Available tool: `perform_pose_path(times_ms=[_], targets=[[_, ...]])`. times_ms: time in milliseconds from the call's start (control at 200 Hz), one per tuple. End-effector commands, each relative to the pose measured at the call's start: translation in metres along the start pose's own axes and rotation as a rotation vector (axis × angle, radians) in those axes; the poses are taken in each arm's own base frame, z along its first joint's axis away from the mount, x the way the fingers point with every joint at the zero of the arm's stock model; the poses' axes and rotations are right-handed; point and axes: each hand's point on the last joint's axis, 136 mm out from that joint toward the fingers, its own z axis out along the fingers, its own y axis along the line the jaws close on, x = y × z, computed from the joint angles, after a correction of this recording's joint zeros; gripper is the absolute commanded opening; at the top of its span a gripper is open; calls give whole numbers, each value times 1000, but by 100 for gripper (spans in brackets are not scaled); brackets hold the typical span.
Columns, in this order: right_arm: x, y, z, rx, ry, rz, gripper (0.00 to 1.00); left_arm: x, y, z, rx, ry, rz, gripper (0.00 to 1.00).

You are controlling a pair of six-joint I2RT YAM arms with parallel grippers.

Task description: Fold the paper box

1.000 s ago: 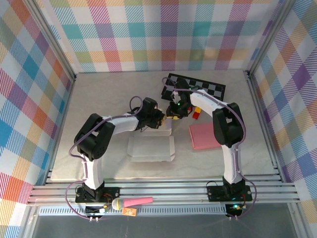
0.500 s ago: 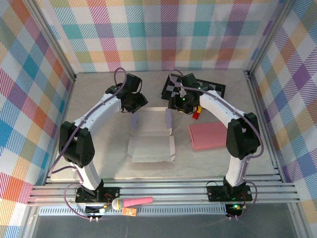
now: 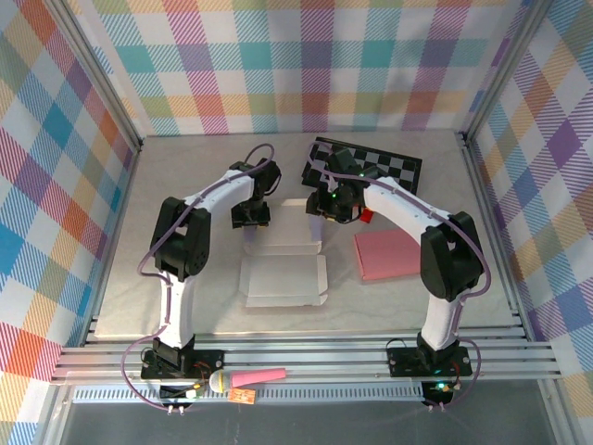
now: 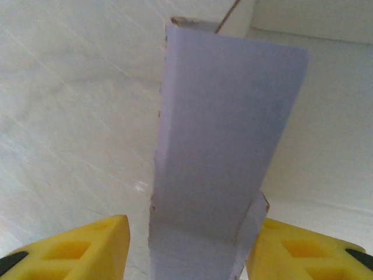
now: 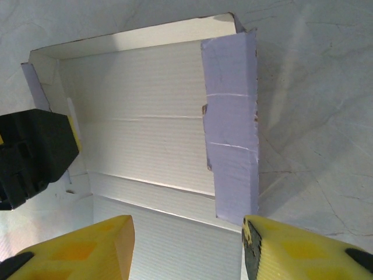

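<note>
The left tool point(image 4: 187, 248) and right tool point(image 5: 186, 239), half-open and empty, are at the paper box, the left one straddling an upright flap point(image 4: 221, 128) and the right one held above the box point(image 5: 140, 140).

Readable text: none is showing in any view.
Paper box point(image 3: 283, 264): its panels are showing plain white and pale purple card, carrying no print, label or number.
Checkered board point(image 3: 371, 167): it is showing only black and pale squares, with no letters or digits.
</note>
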Motion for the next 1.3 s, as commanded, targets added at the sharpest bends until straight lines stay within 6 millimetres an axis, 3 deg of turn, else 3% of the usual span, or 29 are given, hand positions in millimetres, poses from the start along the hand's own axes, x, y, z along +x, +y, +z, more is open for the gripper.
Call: perform_pose_path(times_ms=[0, 105, 210, 365, 580, 740, 840, 975, 1050, 1120, 1230, 1295], targets=[[8, -7, 13, 10, 35, 17, 52, -12, 10, -8, -63, -43, 45, 53], [9, -11, 19, 15, 53, 17, 52, -13, 7, -2, -58, -51, 64, 49], [7, -17, 24, 23, 63, 21, 52, -17, 9, -4, -66, -70, 77, 35], [-3, -23, 26, 19, 71, 56, 50, -19, 13, -10, -16, -90, 59, 0], [-20, -7, 17, -10, 33, 194, 47, -32, 23, -35, 124, -211, -29, 0], [-28, 2, -3, 18, 12, 526, 46, -41, 37, -64, 292, -392, -133, 0], [-34, 36, -14, -56, 12, 690, 45, -41, 38, -75, 410, -497, -185, 0], [-45, 88, -28, -131, -105, 776, 49, -39, 38, -81, 485, -574, -238, 0], [-51, 99, -19, -131, -138, 847, 56, -37, 38, -85, 521, -612, -253, 0], [-63, 108, -3, -171, -116, 899, 57, -36, 38, -88, 540, -641, -252, 0], [-93, 120, 6, -210, -153, 899, 61, -33, 37, -93, 561, -675, -213, 0], [-98, 123, 15, -200, -111, 899, 61, -30, 37, -93, 560, -681, -193, 0]])
